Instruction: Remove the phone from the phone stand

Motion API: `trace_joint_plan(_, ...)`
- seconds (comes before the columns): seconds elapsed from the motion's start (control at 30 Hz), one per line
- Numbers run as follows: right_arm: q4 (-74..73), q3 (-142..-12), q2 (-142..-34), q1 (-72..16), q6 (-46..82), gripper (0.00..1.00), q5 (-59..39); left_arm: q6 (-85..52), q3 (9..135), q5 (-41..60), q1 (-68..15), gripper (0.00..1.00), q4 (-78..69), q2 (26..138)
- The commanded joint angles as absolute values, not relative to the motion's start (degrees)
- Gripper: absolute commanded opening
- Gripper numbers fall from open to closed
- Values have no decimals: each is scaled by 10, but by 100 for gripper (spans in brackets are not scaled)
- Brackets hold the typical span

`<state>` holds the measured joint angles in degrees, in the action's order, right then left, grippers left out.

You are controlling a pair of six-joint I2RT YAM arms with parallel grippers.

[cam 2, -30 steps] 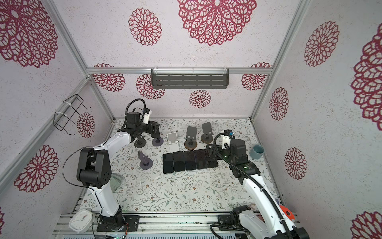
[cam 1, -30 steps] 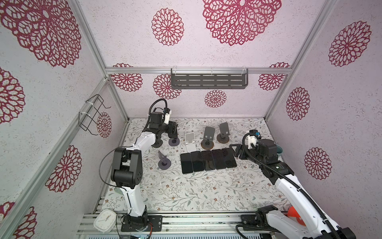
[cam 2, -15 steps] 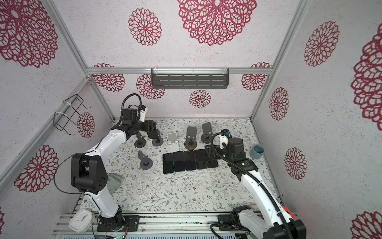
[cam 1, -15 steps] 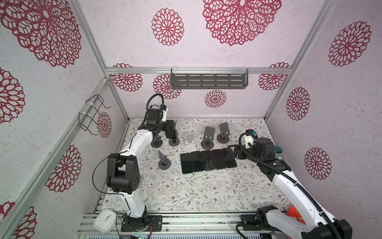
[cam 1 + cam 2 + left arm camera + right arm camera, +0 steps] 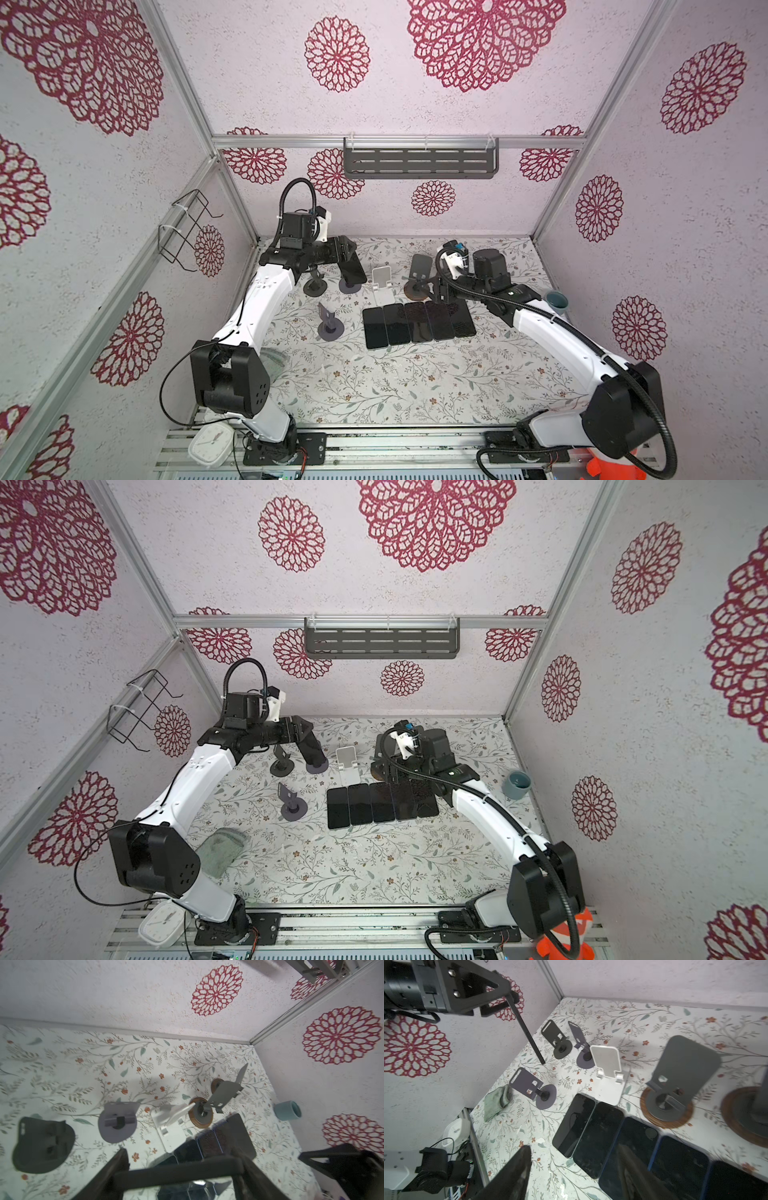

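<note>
Clamping phone in left gripper, slanting down from it, just above purple stand. Holding right gripper spread high up near dark stand behind row of flat phones; teal cup well apart.

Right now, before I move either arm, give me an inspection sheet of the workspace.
Surface: floral-print tabletop, nothing spilled seen.
Job's things: black slab phone clear of every stand, held in the air; white folding stand empty; five dark phones flat in a row.
Clutter: green knitted cloth, teal cup.
Pincers: left pincer shut on the black phone; right pincer open high up behind the row.
Cables: black ribbed cable loops over the left wrist; none seen among the phones.
Surroundings: grey slotted wall shelf, black wire rack, white clock on the front rail.
</note>
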<state>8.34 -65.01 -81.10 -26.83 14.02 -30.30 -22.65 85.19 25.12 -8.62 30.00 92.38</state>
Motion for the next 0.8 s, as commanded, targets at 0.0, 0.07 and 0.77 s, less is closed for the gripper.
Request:
trace_joint_plan(0.0, 59, -683, -834, -295, 151, 66, -334, -292, 825, 356, -91, 36, 297, 904)
trace_joint_plan(0.07, 59, -698, -852, -313, 152, 64, -325, -306, 791, 378, -99, 36, 270, 895)
trace_joint_plan(0.77, 26, -752, -954, -381, 161, 39, -316, -335, 764, 424, -127, 33, 214, 932)
